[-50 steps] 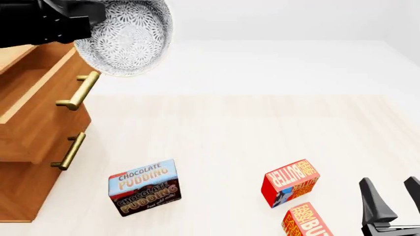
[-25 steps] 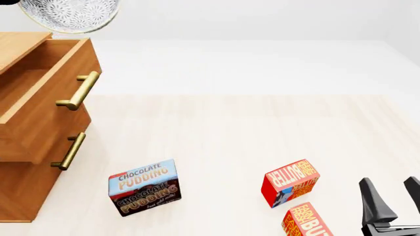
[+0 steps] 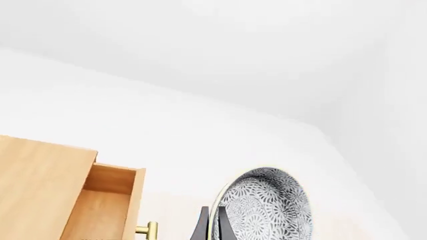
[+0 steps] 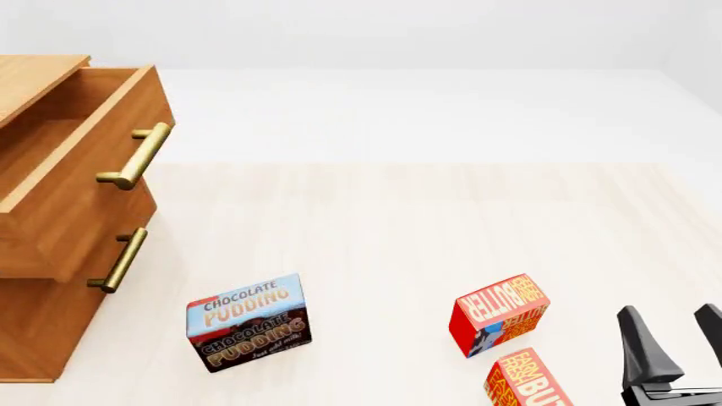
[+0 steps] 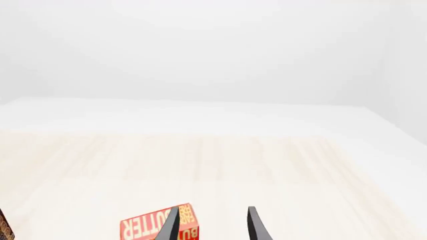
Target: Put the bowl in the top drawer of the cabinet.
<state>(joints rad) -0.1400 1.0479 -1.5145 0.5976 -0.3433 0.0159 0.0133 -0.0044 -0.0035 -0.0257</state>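
Observation:
In the left wrist view the white lacy-patterned bowl [image 3: 267,207] hangs on edge, its rim pinched between the dark fingers of my left gripper [image 3: 213,228], which is shut on it. Beside it are the cabinet's top [image 3: 40,185] and the open top drawer [image 3: 107,200]. The front view shows neither the bowl nor the left gripper. There the cabinet [image 4: 34,330] stands at the left with the top drawer [image 4: 68,178] pulled out and empty as far as visible. My right gripper [image 4: 680,345] is open at the near right, holding nothing.
The lower drawer [image 4: 68,254] is pushed in, its brass handle [image 4: 118,260] facing right. A chocolate pudding box [image 4: 246,321] stands near the cabinet. Two red butter boxes [image 4: 500,313] [image 4: 530,381] sit by the right gripper; one butter box [image 5: 157,227] shows between its fingers' view.
The left arm carried the bowl up and to the left until both left the front view. The right gripper, drawer and boxes have not moved.

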